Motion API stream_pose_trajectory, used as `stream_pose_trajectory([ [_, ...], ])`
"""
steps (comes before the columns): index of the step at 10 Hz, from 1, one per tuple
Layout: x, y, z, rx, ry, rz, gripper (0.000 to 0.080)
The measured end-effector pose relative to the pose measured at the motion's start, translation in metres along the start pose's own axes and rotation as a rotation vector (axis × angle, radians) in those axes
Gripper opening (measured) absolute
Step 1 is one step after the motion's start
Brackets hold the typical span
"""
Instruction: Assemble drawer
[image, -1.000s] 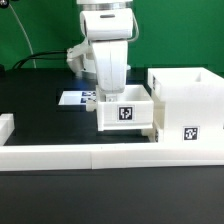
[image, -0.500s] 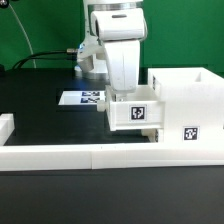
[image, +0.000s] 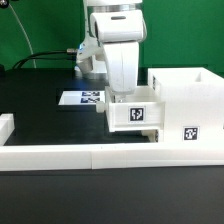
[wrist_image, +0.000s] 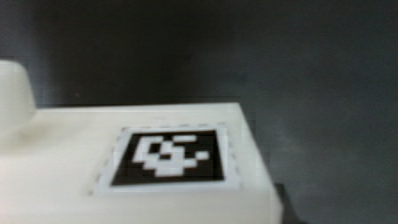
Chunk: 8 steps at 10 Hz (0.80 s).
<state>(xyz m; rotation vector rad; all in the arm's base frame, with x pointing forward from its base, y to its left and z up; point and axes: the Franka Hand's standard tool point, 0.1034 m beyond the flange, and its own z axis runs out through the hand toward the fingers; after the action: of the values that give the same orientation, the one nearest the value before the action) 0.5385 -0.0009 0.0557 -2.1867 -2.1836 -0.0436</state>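
hand (image: 128, 100) pinches small tray (image: 133, 115) | tray mid-frame, touching box case (image: 190, 110) on its right | slide rightward

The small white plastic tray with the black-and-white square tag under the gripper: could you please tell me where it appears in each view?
Exterior view: the small white plastic tray sits just right of centre, directly below the gripper, against the tall white box case.
Wrist view: a white surface, apparently the same tray, fills the lower part, dark table beyond it.
Shared landmark: the tray's black-and-white square tag.
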Motion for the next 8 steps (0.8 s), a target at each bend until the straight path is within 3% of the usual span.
stream_pose_trajectory([
  [8, 0.024, 0.003, 0.0, -0.008, 0.0, -0.038, 0.0042],
])
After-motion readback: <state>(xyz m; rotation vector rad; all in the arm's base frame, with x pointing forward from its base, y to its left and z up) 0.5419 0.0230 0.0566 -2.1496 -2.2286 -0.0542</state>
